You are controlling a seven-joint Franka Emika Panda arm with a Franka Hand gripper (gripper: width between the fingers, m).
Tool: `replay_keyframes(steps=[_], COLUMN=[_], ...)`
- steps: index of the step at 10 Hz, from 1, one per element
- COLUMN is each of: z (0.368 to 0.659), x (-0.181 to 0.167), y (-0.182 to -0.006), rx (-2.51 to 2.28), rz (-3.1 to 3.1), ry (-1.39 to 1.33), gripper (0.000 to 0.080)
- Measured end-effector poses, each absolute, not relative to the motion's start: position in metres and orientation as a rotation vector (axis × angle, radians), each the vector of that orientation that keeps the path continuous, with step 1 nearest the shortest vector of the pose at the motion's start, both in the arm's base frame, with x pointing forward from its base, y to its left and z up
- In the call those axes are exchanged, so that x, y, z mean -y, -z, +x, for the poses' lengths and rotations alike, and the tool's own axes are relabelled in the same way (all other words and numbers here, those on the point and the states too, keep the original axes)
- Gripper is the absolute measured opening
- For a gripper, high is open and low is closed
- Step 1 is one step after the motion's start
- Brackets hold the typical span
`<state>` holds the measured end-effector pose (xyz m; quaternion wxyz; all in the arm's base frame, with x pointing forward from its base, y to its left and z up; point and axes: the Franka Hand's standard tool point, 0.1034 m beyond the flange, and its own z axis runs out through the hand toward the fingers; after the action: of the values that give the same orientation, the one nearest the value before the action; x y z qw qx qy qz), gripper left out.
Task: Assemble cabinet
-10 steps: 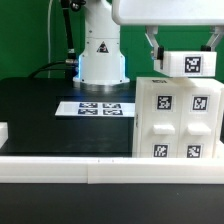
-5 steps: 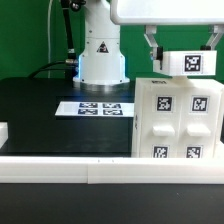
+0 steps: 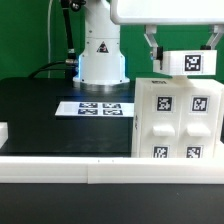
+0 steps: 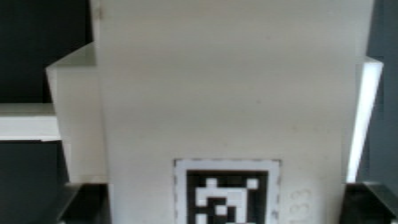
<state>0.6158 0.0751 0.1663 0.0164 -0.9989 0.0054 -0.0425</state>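
The cabinet (image 3: 178, 118), a large white box with four tagged panels on its near face, stands at the exterior view's right on the black table. My gripper (image 3: 186, 58) hangs just above its top, shut on a long white part with a marker tag (image 3: 192, 62). The part sits a little above the cabinet's top edge. In the wrist view this white part (image 4: 222, 100) fills most of the picture, its tag near my gripper (image 4: 224, 206). The dark fingers (image 4: 71, 205) show at the part's sides. The cabinet's top is mostly hidden under it.
The marker board (image 3: 98, 107) lies in the middle of the table before the white robot base (image 3: 100, 55). A small white block (image 3: 3, 131) sits at the exterior view's left edge. A white rail (image 3: 70, 166) runs along the front.
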Motion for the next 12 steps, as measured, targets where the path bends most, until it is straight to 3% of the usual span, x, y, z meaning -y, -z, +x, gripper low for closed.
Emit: replay_keyframes(steps=[12], z=[0.6152], x=[-0.0758], y=[-0.1652], rx=[-1.058], rz=[-2.88], ry=[0.094], gripper=[0.0558])
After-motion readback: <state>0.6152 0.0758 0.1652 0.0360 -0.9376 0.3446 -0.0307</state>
